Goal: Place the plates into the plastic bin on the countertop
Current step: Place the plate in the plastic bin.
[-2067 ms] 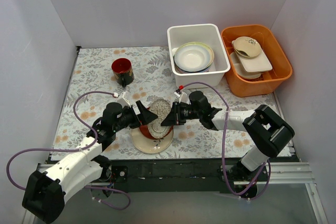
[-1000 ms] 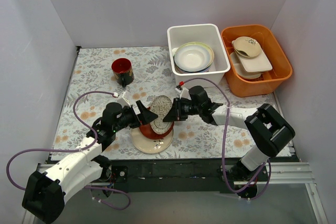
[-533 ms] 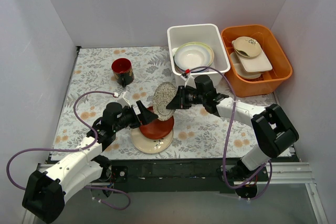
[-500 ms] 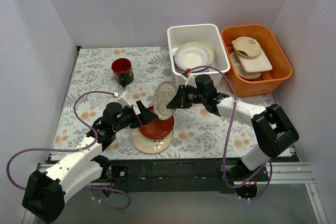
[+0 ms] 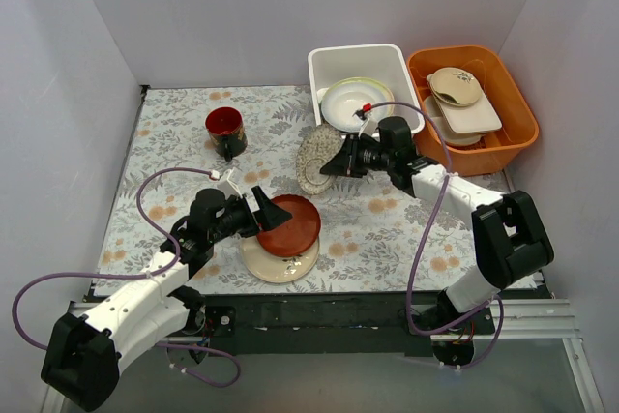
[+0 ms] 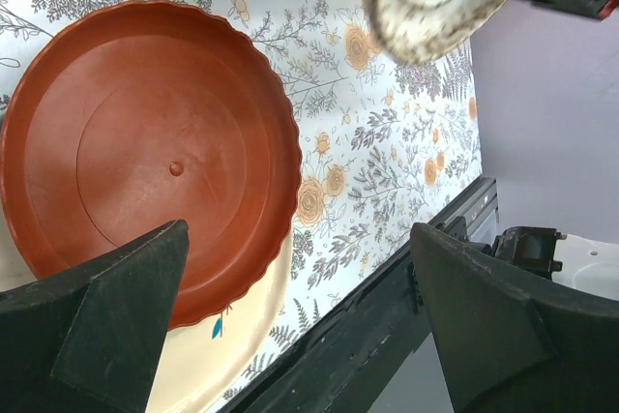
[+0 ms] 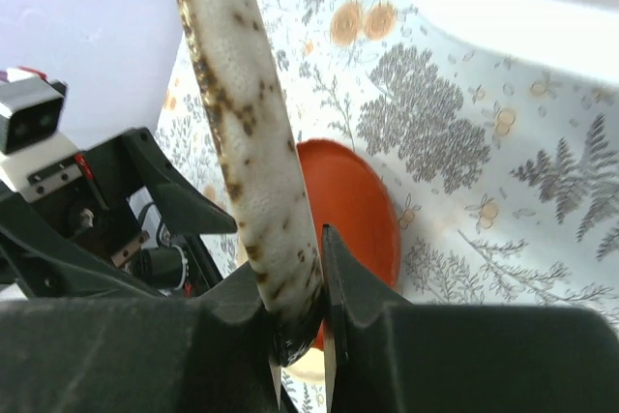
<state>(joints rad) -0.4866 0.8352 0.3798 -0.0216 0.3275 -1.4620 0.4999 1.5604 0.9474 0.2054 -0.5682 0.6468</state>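
My right gripper is shut on the rim of the speckled oval dish and holds it on edge in the air, just left of the white plastic bin. In the right wrist view the dish stands upright between the fingers. The bin holds a stack of plates, a cream one with a green-yellow rim on top. The red-brown plate lies on a pale cream plate on the countertop. My left gripper is open at the red-brown plate's left edge, jaws wide either side of it.
A small dark-red cup stands at the back left. An orange tub with beige and white dishes sits right of the bin. White walls close in on three sides. The table's black front edge runs near the stacked plates.
My right gripper lifted the speckled dish off the red-brown plate and carried it up and right toward the bin. The left arm has stayed still.
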